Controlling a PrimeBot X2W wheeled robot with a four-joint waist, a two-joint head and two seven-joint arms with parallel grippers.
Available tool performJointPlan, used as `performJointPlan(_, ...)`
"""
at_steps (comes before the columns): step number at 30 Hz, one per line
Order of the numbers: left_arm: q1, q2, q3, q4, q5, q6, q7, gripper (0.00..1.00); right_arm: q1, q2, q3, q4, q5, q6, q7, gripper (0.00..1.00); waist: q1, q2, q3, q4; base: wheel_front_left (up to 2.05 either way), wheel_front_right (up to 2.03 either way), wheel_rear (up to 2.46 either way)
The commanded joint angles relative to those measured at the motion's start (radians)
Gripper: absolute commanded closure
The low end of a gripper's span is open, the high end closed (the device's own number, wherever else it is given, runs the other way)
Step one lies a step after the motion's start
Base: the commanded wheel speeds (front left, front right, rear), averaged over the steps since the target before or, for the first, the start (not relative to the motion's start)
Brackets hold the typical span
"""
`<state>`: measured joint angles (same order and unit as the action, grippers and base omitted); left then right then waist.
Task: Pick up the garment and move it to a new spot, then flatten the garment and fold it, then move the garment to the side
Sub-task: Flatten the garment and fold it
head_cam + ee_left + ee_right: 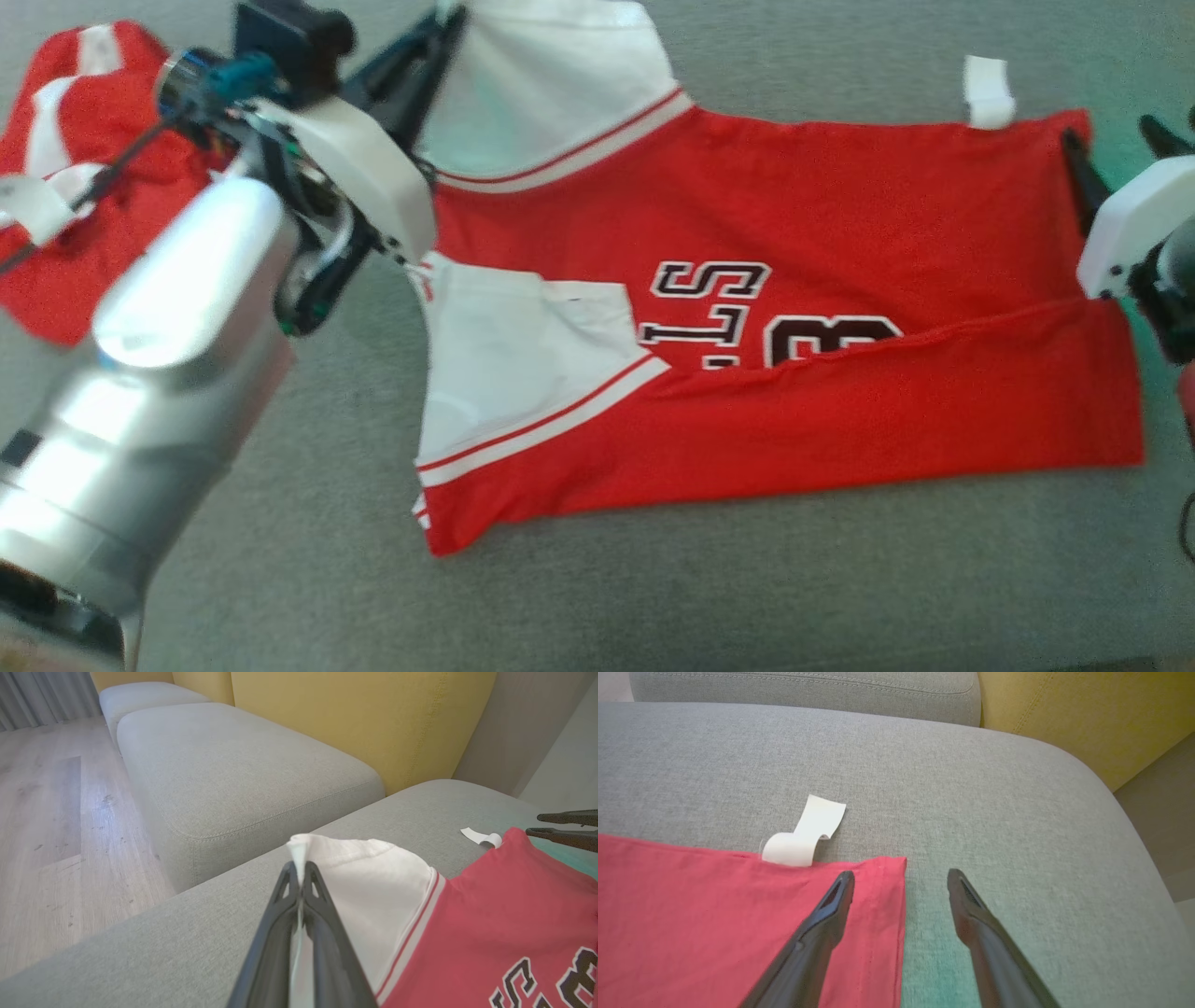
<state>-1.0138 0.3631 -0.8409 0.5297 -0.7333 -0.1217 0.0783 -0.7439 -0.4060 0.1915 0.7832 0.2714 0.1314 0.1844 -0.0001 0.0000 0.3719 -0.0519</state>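
Where the jersey lies: the red short-sleeved sports jersey with white sleeves and black-and-white lettering (794,215) is spread across the grey woven sofa cushion (653,607), collar end toward the robot's left, hem toward its right. Its near long edge is turned over onto the body and covers the lower part of the lettering.
Left end effector (299,868): clenched on the outer edge of the far white sleeve (364,882), with a thin ridge of white cloth pinched between its dark fingers.
Right end effector (901,877): released, jaws wide, straddling the far hem corner. One finger (822,924) is over red cloth, the other over bare cushion, and nothing is gripped.
White care label (803,835): curls out from the hem just beside that corner.
Step in hand: judged to be the second lengthwise fold, bringing the far edge over toward the near one.
How to do it well: the right end effector should close low on the hem corner, taking front and back cloth together and staying off the label. Both arms should then lift only enough to clear the body, travel at one pace, and keep the far edge taut between them so the crease runs straight.
Risk: the left grasp holds little cloth and may slip, and an uneven lift would skew the fold.
Crumpled red and white garment (75,168): lies on the cushion behind the left arm, outside the fold's path.
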Motion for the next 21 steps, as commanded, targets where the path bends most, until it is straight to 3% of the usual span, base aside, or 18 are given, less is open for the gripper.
performJointPlan(1,-0.027,0.028,0.025,-0.059,0.008,0.015,0.006,1.00,-0.047,-0.030,0.013,0.004,0.005,-0.001,0.007,0.00,0.0001,0.0000,0.003,0.033,0.00,0.00,0.00)
performJointPlan(14,-0.010,0.064,0.016,-0.194,0.008,0.054,0.054,1.00,-0.129,-0.044,0.041,0.203,0.006,-0.001,0.040,0.00,0.0001,0.0000,0.052,0.064,0.00,0.00,0.00)
performJointPlan(16,-0.013,0.069,0.020,-0.194,0.007,0.060,0.059,1.00,-0.136,-0.037,0.062,0.216,0.020,-0.001,0.056,1.00,0.0001,0.0000,0.057,0.061,0.00,0.00,0.00)
performJointPlan(21,-0.023,0.085,0.022,-0.181,0.016,0.070,0.061,1.00,-0.163,-0.039,0.090,0.217,0.052,-0.001,0.048,1.00,0.0001,0.0000,0.064,0.049,0.00,0.00,0.00)
